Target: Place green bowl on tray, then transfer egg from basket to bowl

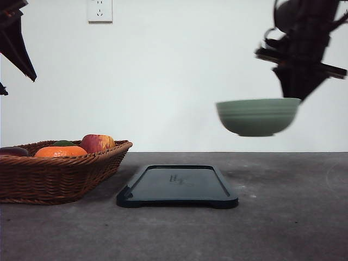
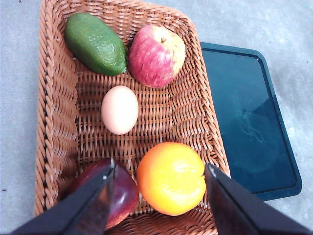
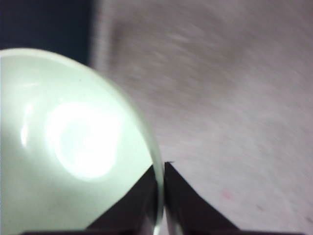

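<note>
Right end effector (image 3: 161, 169) pinches the green bowl (image 1: 258, 116) rim, held high, right of the tray (image 1: 178, 186); left end effector (image 2: 160, 171) gapes over the basket (image 2: 54, 122).

In the front view the basket (image 1: 60, 174) is cut off at the 9 o'clock edge, and its wall hides the lower parts of the fruit; the egg (image 2: 120, 109) lies below the rim there. The left gripper (image 1: 16, 43) is cropped at the 10 o'clock corner, its finger tips in frame. The right gripper (image 1: 299, 89) is a dark, blurred silhouette cropped at the top, so its hold on the bowl (image 1: 258, 116) cannot be made out from here.

In the left wrist view a dark red fruit (image 2: 122, 193) sits half behind a finger (image 2: 85, 205).

The right wrist view is motion-blurred; the bowl is cropped at 9 and 6 o'clock, and the tray (image 3: 44, 24) is a dark smear at 11 o'clock.
</note>
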`<action>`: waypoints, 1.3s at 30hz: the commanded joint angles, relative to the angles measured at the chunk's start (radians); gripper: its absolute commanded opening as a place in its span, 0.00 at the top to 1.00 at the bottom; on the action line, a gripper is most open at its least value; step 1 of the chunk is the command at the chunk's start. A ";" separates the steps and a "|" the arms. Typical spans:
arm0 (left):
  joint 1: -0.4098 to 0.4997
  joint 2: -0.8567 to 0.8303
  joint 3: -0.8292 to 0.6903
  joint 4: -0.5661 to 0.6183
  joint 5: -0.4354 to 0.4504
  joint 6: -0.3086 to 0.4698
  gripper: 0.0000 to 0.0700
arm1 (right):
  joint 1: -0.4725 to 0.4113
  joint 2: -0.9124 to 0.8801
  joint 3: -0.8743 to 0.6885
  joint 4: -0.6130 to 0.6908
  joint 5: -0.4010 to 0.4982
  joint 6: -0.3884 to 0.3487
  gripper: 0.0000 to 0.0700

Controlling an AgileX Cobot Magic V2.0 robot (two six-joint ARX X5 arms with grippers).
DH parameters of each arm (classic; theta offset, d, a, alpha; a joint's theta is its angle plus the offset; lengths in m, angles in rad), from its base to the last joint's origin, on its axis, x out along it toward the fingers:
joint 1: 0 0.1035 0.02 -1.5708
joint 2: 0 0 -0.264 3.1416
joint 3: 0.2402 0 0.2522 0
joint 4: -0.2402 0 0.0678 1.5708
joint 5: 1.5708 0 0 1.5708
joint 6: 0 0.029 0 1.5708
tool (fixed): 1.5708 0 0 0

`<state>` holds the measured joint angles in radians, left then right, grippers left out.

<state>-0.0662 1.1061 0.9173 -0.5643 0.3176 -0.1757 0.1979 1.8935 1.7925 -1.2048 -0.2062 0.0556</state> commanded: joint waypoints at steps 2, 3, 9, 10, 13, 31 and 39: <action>-0.002 0.009 0.023 0.012 0.005 0.006 0.50 | 0.068 0.027 0.031 0.042 -0.005 -0.003 0.99; -0.002 0.009 0.023 0.012 0.005 0.006 0.50 | 0.091 0.030 0.032 0.065 -0.005 0.004 0.99; -0.002 0.010 0.023 0.011 0.005 0.006 0.50 | 0.205 0.068 0.038 0.196 -0.006 0.049 0.99; -0.002 0.010 0.023 0.011 0.005 0.006 0.50 | 0.220 0.077 0.039 0.210 -0.006 0.053 0.99; -0.002 0.011 0.023 0.011 0.005 0.006 0.50 | 0.254 0.115 0.042 0.238 -0.006 0.067 0.99; -0.002 0.011 0.023 0.007 0.005 0.006 0.50 | 0.267 0.278 0.044 0.283 0.007 0.087 0.99; -0.002 0.011 0.023 0.002 0.005 0.006 0.50 | 0.271 0.279 0.068 0.262 0.017 0.090 0.69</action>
<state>-0.0662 1.1061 0.9173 -0.5690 0.3176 -0.1757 0.4610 2.1494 1.8287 -0.9441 -0.1902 0.1361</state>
